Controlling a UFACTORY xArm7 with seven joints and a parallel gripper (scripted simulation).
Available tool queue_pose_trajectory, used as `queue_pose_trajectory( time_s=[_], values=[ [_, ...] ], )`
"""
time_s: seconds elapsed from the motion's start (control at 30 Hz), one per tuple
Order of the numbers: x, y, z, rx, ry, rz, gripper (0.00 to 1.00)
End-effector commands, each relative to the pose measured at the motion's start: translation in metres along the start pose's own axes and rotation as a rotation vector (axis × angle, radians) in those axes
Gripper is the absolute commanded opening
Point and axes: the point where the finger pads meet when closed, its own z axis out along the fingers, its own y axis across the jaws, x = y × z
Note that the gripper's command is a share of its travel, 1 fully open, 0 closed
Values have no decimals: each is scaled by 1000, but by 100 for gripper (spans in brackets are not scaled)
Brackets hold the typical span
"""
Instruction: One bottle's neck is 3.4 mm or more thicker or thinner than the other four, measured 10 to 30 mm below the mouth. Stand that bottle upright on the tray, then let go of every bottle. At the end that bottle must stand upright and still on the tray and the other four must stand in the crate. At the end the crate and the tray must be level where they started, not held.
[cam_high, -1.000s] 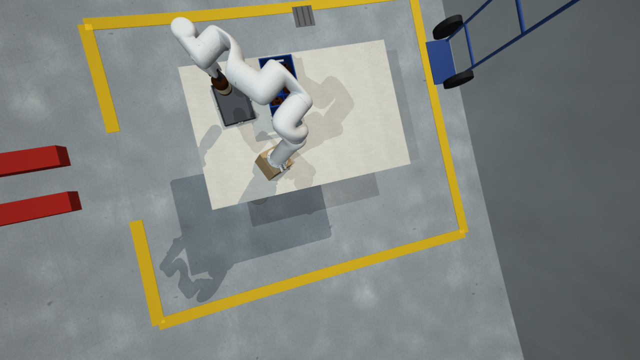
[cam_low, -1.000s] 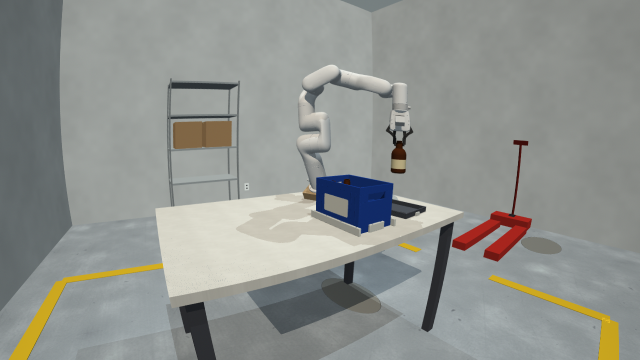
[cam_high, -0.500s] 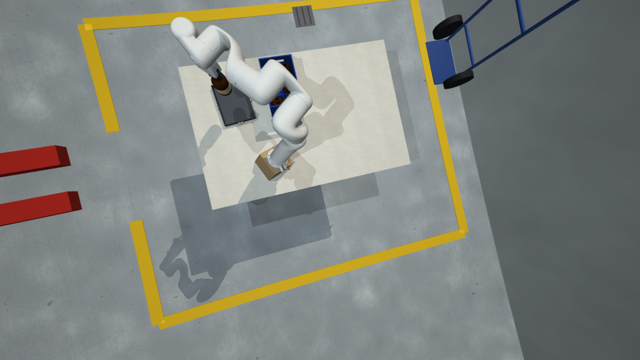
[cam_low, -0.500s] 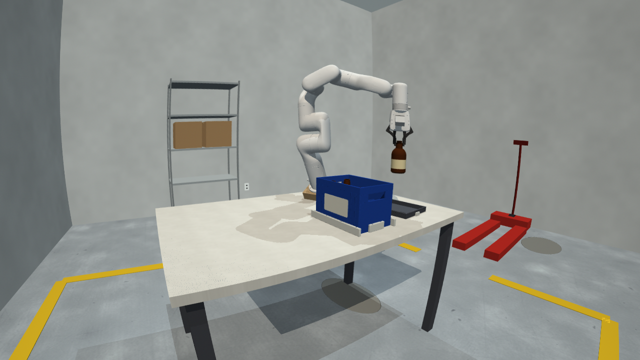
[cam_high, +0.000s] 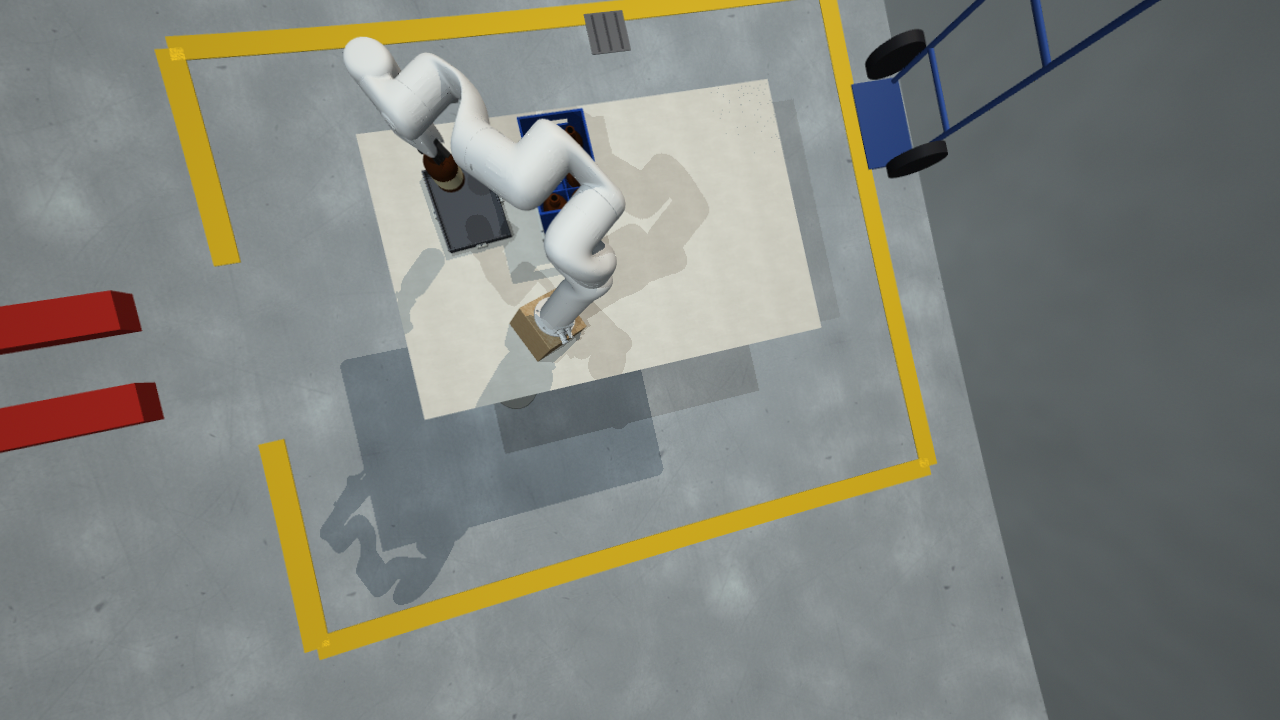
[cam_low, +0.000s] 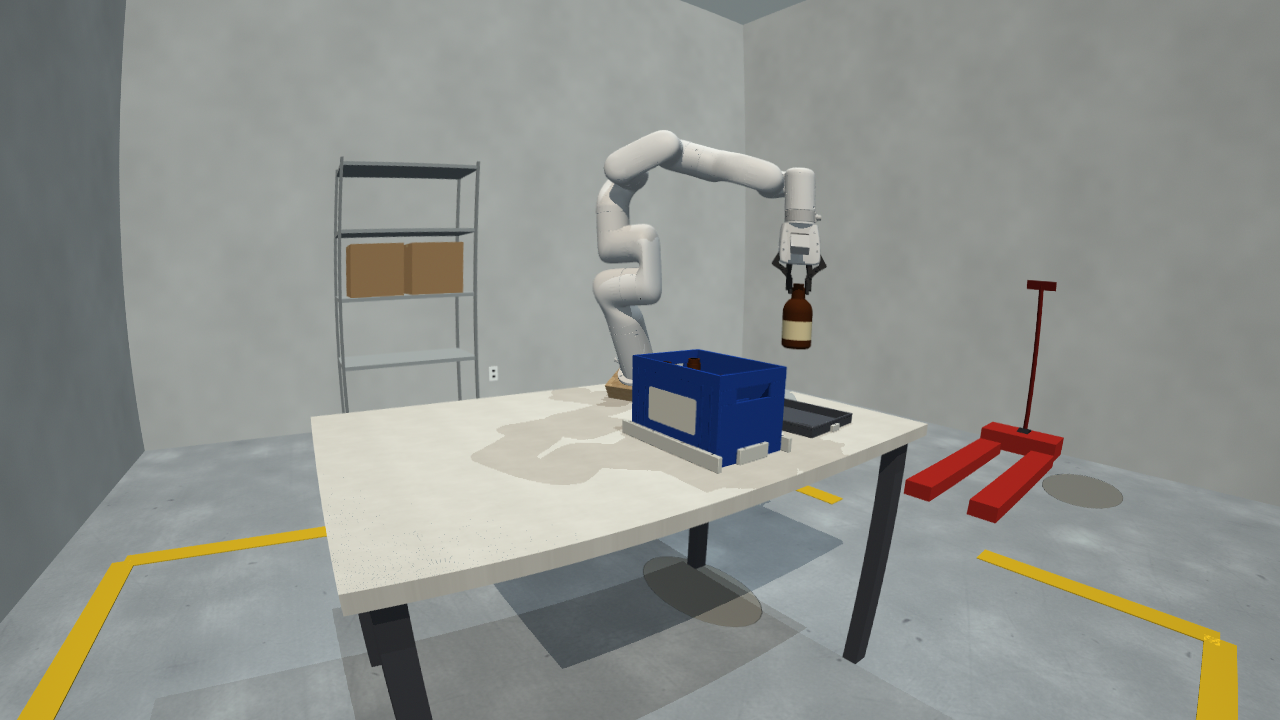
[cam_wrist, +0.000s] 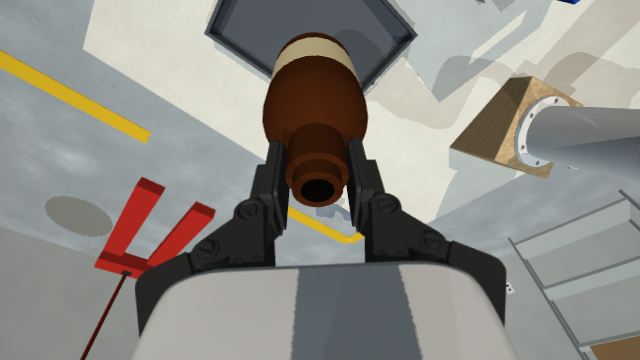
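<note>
My gripper (cam_low: 798, 284) (cam_wrist: 316, 159) is shut on the neck of a brown bottle (cam_high: 442, 169) (cam_low: 796, 322) (cam_wrist: 314, 100) with a cream label. The bottle hangs upright, high above the table, over the dark tray (cam_high: 472, 222) (cam_low: 814, 416) (cam_wrist: 260, 25). The blue crate (cam_high: 534, 120) (cam_low: 707, 402) stands beside the tray. Brown bottles (cam_high: 553, 201) (cam_low: 692, 362) stand inside the crate, mostly hidden by the arm and the crate walls.
The arm's base sits on a wooden block (cam_high: 537, 335) (cam_wrist: 500, 135) on the white table (cam_low: 465, 483). Pale stop strips (cam_low: 671, 445) lie along the crate's foot. A shelf rack (cam_low: 407, 277), a red pallet jack (cam_low: 993, 461) and a blue hand truck (cam_high: 895, 116) stand off the table.
</note>
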Motion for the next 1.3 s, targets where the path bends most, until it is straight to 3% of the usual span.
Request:
queue_pose_trajectory(
  time_s=[0.0, 0.43, 1.27],
  values=[
    [0, -1, 3, 4, 0, 0, 0],
    [0, -1, 23, 4, 0, 0, 0],
    [-1, -1, 89, 4, 0, 0, 0]
  ],
)
